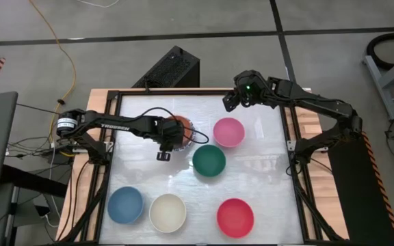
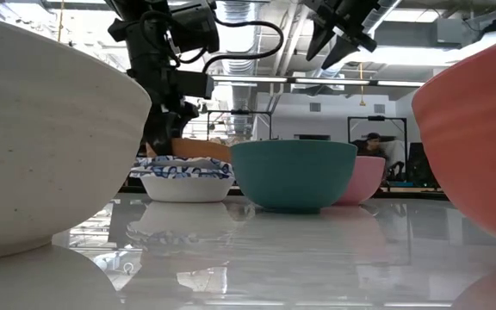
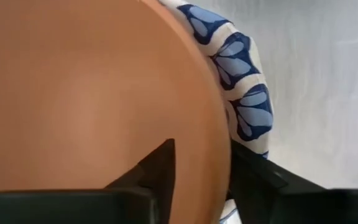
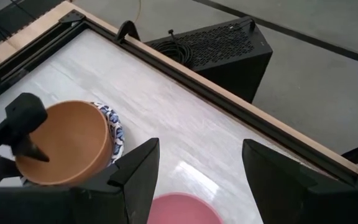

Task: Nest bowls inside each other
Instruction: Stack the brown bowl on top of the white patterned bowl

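An orange bowl (image 1: 182,124) sits nested in a white bowl with a blue patterned rim (image 3: 241,106) at the table's far middle. My left gripper (image 1: 172,134) is open at the orange bowl's left rim, with one finger on each side of the wall. Pink (image 1: 228,132), dark green (image 1: 208,161), blue (image 1: 125,205), cream (image 1: 167,212) and red (image 1: 235,217) bowls stand singly on their bases. My right gripper (image 1: 230,102) hangs open and holds nothing, high over the far edge beyond the pink bowl. My left gripper comes steeply from above at the orange bowl's rim (image 3: 219,134), one finger (image 3: 157,171) inside the bowl and one (image 3: 260,183) outside. Bare inner wall shows between the inner finger and the rim. I cannot tell whether the outer finger touches. The bowl rests in the patterned bowl.
A black ventilated box (image 4: 222,50) stands on the floor beyond the table's far edge. A raised dark frame (image 1: 115,171) rims the white table top. There is free table between the green bowl and the near row. A person (image 2: 373,142) sits in the room behind.
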